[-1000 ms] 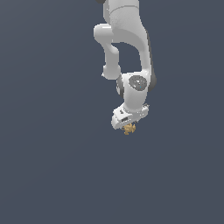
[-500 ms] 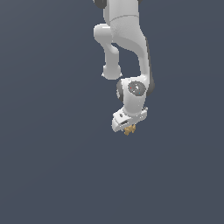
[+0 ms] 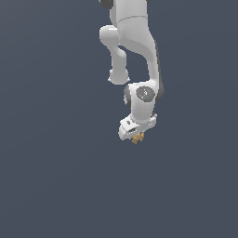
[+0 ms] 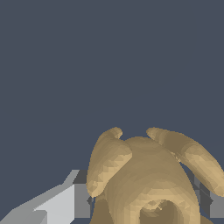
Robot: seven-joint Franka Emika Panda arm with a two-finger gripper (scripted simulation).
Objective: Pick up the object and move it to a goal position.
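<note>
A white robot arm (image 3: 132,51) reaches down from the top of the exterior view, bending at a rounded wrist joint (image 3: 143,94). Below it, the claw (image 3: 137,137) points downward, tilted slightly toward the exterior view's left. Its fingers (image 4: 65,201) are closed on a small tan-gold lumpy object (image 3: 137,138).

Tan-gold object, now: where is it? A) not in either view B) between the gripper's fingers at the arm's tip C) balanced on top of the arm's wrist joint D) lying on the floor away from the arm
B: the tan-gold object sits at the gripper tip in the exterior view, and the wrist view shows it filling the space between the fingers.
</note>
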